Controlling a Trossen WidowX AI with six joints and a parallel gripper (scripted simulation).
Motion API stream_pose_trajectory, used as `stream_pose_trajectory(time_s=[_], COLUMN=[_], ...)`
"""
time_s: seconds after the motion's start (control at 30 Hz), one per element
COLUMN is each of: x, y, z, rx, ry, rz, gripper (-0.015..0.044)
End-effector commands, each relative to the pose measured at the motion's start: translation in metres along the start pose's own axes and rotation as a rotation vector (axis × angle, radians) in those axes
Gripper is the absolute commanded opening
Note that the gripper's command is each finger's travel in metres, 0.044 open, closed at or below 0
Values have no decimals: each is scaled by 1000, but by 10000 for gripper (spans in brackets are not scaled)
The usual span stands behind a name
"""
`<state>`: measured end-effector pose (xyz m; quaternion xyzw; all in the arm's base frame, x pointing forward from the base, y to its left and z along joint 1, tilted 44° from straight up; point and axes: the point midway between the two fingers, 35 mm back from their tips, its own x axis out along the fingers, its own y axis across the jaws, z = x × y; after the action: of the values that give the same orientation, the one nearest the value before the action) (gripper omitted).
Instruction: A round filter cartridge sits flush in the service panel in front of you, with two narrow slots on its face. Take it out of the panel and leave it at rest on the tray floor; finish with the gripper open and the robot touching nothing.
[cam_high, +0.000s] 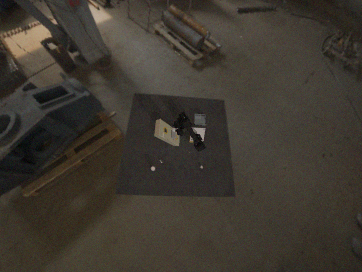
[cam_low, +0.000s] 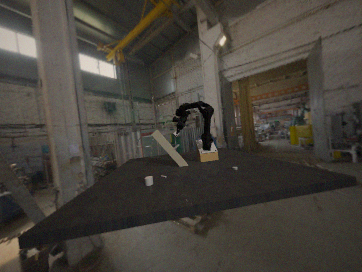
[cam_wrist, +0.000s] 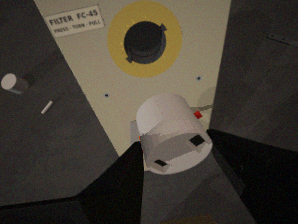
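In the wrist view, the filter cartridge (cam_high: 173, 133) (cam_low: 175, 134) (cam_wrist: 170, 120) is held between the fingers of the pincer (cam_high: 176, 131) (cam_low: 178, 131) (cam_wrist: 173, 141), which are parted about midway, and its two dark slots are turned toward the camera. The cartridge is out of its socket (cam_wrist: 144, 41), which is left open and ringed by a yellow collar (cam_wrist: 117, 41) on the tilted cream service panel (cam_high: 160, 128) (cam_low: 170, 148) (cam_wrist: 85, 57). A label (cam_wrist: 75, 21) reading "FILTER FC-45" is placed beside the collar. On the desk (cam_high: 215, 175) (cam_low: 210, 187) (cam_wrist: 30, 155), a white cylinder (cam_high: 153, 168) (cam_low: 149, 181) (cam_wrist: 14, 83) and a small pale rod (cam_high: 161, 161) (cam_low: 164, 176) (cam_wrist: 47, 107) are seen near each other, apart from the panel
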<state>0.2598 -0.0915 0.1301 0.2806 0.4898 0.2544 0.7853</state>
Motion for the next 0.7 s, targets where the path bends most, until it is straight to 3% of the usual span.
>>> stream_pose_trajectory(time_s=[0.0, 0.67], x=[-4, 4], y=[-6, -89], z=[1, -5], rx=[-7, 54], ry=[2, 16], rz=[-1, -29], gripper=[0, 0])
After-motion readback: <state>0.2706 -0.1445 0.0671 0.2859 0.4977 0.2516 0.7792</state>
